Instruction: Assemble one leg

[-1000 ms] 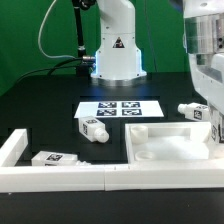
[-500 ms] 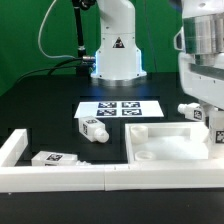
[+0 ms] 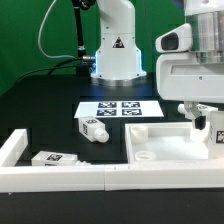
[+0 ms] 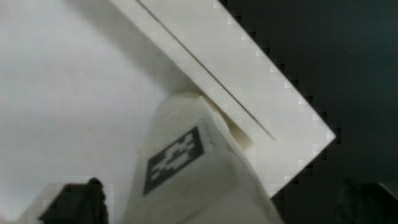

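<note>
A white leg (image 4: 205, 165) with a black marker tag stands upright in a corner of the white square tabletop (image 4: 89, 80). In the wrist view it sits between my two dark fingertips (image 4: 80, 203). My gripper (image 4: 222, 208) is open around it, and a gap shows on one side. In the exterior view my gripper (image 3: 206, 117) hangs low at the right over this leg (image 3: 187, 109), over the tabletop's right corner. Three more white legs lie on the table, one (image 3: 93, 128) by the marker board, one (image 3: 52, 158) at the front left and one at the back right.
The marker board (image 3: 120, 109) lies in front of the robot base (image 3: 118, 60). A white fence (image 3: 60, 180) runs along the front and turns up at the exterior view's left (image 3: 12, 146).
My hand has turned in place over the right-hand leg. The other parts have not moved.
</note>
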### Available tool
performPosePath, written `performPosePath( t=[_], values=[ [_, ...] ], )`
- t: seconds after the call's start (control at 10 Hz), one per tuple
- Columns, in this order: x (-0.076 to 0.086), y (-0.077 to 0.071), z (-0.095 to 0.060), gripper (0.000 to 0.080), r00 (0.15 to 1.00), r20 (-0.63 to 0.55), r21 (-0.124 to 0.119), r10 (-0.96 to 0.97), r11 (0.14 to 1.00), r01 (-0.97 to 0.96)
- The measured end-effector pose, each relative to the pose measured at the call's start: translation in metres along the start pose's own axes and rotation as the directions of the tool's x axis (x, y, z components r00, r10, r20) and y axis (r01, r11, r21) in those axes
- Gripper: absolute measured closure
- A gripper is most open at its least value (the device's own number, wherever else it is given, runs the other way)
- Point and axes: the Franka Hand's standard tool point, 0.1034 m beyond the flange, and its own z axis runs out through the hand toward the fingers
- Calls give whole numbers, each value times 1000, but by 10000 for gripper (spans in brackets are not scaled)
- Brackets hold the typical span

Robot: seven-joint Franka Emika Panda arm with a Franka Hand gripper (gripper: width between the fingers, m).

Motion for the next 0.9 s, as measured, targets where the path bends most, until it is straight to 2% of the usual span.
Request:
performPosePath(
  t=[0.1,0.2,0.3,0.4,0.5,0.6,0.7,0.9],
  values=[
    [0,-1,0,150,969,-20,-32,-245,969,244],
    [3,-2,0,150,891,-43,-51,-451,892,449],
    [3,-2,0,154,901,-44,-47,-432,902,430],
    [3,-2,0,267,912,-46,-46,-407,913,405],
    [3,-2,0,267,912,-46,-47,-409,912,407],
    [3,-2,0,450,921,-46,-44,-386,922,384],
    [4,1,1,512,956,-48,-44,-289,957,287],
    [5,2,1,512,988,-55,-38,-142,989,140]
  ],
)
